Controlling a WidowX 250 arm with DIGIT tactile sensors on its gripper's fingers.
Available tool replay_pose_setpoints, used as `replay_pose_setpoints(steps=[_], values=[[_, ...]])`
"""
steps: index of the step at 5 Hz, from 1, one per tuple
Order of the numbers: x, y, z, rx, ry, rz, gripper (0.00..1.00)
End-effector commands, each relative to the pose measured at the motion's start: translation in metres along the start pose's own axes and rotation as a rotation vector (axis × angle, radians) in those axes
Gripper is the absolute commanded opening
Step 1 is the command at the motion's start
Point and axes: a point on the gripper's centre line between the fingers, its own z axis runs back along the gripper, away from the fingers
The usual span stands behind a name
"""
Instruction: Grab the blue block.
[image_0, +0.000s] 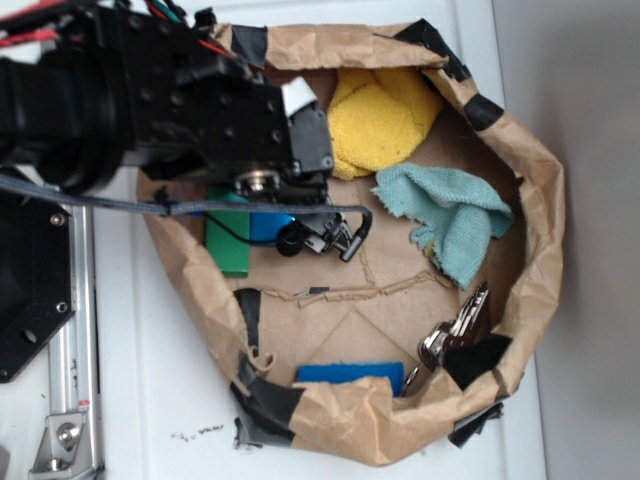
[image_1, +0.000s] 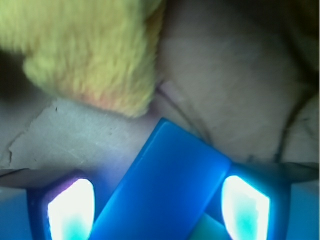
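In the wrist view the blue block (image_1: 165, 185) lies flat and slanted on the brown paper, right between my two glowing fingertips. My gripper (image_1: 157, 202) is open and straddles it. A clear gap shows at the left fingertip (image_1: 70, 207) and a narrow one at the right fingertip (image_1: 245, 207). In the exterior view only a sliver of the blue block (image_0: 266, 226) shows under the arm, next to a green flat block (image_0: 228, 246). The fingers themselves are hidden there by the wrist.
A brown paper wall (image_0: 545, 190) rings the work area. Inside lie a yellow cloth (image_0: 380, 118), a teal cloth (image_0: 452, 215), a bunch of keys (image_0: 455, 335) and a darker blue slab (image_0: 348, 373) at the front. The yellow cloth (image_1: 85, 50) lies just beyond the block.
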Motion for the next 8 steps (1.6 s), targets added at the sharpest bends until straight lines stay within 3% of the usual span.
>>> replay_pose_setpoints(steps=[1,2,3,6,7,8], values=[[-0.011,-0.033,-0.027,-0.030,-0.058,-0.162,1.00],[-0.011,-0.036,-0.031,-0.078,-0.016,-0.182,1.00],[-0.011,-0.036,-0.031,-0.093,0.023,-0.152,0.00],[-0.014,-0.048,-0.018,-0.077,0.032,-0.236,0.00],[-0.020,-0.064,0.008,-0.074,-0.069,-0.487,0.00],[-0.019,-0.076,0.054,-0.073,-0.315,-0.723,0.00]])
